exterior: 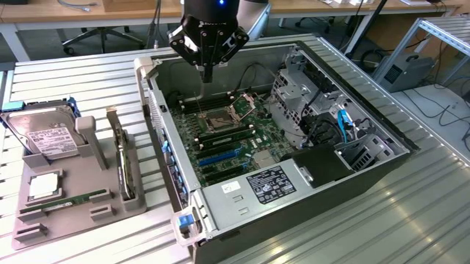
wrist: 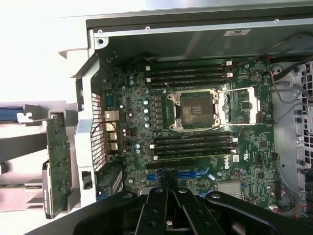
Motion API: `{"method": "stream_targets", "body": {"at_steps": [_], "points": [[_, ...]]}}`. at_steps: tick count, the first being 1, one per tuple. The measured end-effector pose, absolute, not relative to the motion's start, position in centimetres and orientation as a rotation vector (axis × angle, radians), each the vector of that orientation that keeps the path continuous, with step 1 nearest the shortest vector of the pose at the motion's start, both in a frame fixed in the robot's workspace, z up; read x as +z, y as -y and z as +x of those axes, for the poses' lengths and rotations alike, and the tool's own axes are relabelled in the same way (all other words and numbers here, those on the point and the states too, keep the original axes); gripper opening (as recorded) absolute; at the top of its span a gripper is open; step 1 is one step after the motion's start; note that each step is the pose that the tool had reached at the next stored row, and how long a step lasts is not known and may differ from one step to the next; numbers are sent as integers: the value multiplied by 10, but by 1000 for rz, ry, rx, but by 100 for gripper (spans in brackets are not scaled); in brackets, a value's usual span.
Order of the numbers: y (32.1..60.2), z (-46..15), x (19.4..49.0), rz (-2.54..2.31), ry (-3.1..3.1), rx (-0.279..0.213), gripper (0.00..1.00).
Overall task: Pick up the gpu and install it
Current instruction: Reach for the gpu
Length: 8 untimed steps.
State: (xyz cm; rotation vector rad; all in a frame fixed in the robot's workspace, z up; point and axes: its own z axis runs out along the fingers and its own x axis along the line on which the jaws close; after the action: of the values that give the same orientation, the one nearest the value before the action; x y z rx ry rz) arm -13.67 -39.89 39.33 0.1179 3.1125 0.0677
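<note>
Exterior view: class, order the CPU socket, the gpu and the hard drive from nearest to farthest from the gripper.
1. CPU socket, inside the case, below the shut gripper.
2. gpu, upright in the tray outside the case, on the exterior view's left.
3. hard drive, farther left on the same tray.

Pincer (exterior: pixel 207 74) closed, tips together, pointing straight dwn.

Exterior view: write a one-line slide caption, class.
Shut, empty gripper hangs above the open computer case; the gpu stands in a gray holder at the exterior view's left.
</note>
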Motion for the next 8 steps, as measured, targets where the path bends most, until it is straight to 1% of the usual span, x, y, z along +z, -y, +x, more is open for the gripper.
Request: {"method": "stream_targets", "body": {"at_steps": [8], "points": [[399,-139,393,118,-3112,68,11]]}}
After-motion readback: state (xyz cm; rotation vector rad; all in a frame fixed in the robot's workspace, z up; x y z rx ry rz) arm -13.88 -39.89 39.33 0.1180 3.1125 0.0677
